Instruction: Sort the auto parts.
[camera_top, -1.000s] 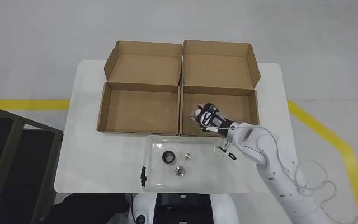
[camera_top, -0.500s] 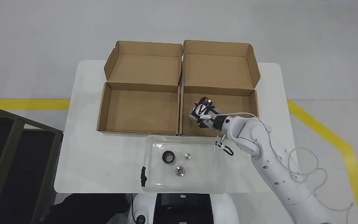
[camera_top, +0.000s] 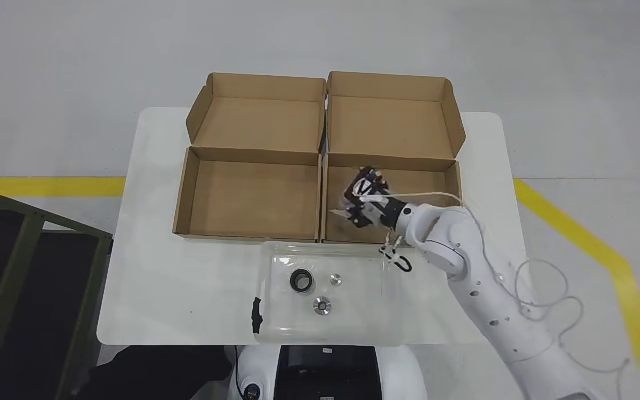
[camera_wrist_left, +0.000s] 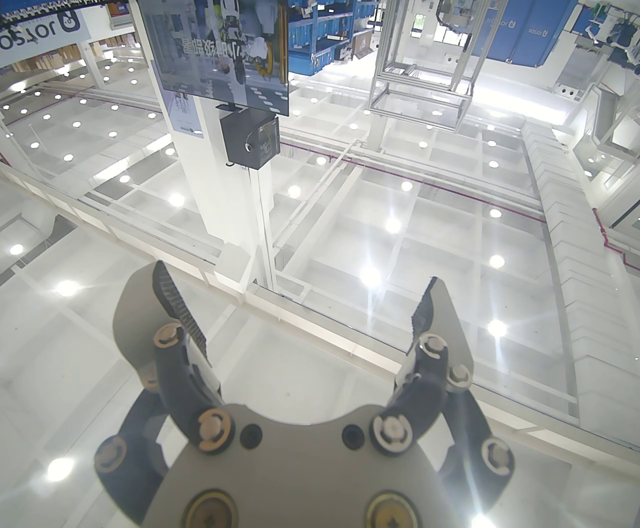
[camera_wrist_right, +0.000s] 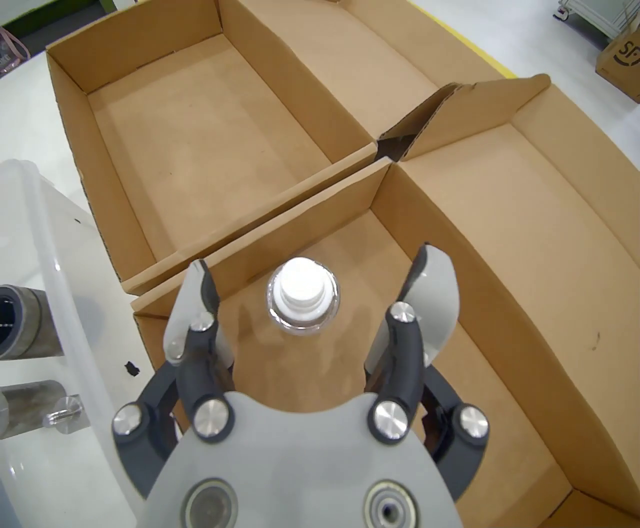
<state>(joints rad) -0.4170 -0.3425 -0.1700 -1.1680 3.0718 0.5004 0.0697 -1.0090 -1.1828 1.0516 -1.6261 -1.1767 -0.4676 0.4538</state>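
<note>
Print shows on a brown carton (camera_wrist_right: 620, 55) far beyond the jaws, cut off by the edge, and on a screen (camera_wrist_left: 215, 45) and a banner (camera_wrist_left: 45, 25) past the left gripper (camera_wrist_left: 295, 280), where the lettering is reversed and hard to read. The right gripper (camera_wrist_right: 315, 265) has its jaws spread wide with nothing pinched. Between the fingertips a white stepped part (camera_wrist_right: 302, 300) with a clear rim stands upright on the floor of a cardboard box (camera_wrist_right: 500, 225), and neither pad touches it. The part sits just beside the wall that this box shares with the neighbouring box (camera_wrist_right: 200, 150), which lies beyond one fingertip. To the outer side of that same finger runs the rim of a clear bin (camera_wrist_right: 35, 225), and in it are grey metal cylinders (camera_wrist_right: 25, 320), half cut off by the edge. From above, the right gripper (camera_top: 362, 190) covers the part. In front of it, the clear bin (camera_top: 380, 300) holds a black ring (camera_top: 300, 282) and two metal pieces (camera_top: 321, 305) whose shapes are too small to tell. The left gripper points up at ceiling lights, its jaws spread wide and holding nothing
</note>
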